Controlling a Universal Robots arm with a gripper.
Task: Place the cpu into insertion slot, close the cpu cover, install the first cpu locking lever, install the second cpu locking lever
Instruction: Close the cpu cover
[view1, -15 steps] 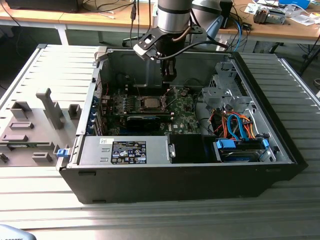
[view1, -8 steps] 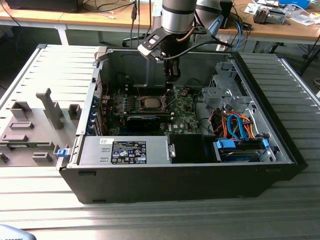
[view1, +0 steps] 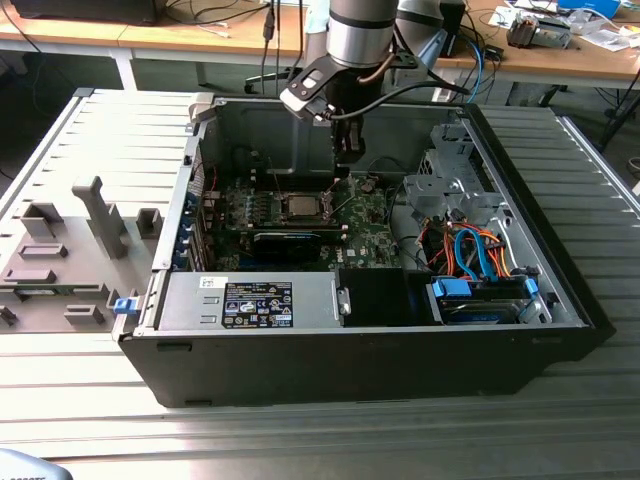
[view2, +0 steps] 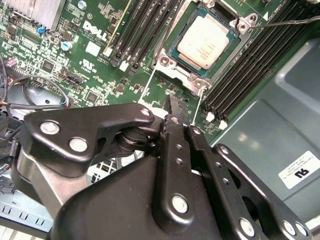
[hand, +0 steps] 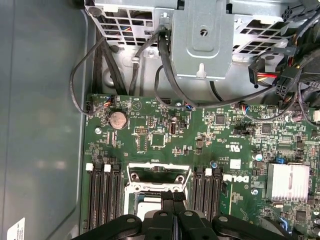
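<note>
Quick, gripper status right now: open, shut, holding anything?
Gripper: shut, fingers together with nothing between them; the cpu lies free of it.

The arm (view1: 358, 30) was a brushed-silver tube with a dark grey joint cap, and a black cable (view1: 432, 86) looped off near its wrist. A small black camera block (view1: 308, 95) with a pale face was mounted there. The gripper (view2: 170, 106) was matte black, its flat linkage bars pinned with bright silver screws (view2: 180, 203).
</note>
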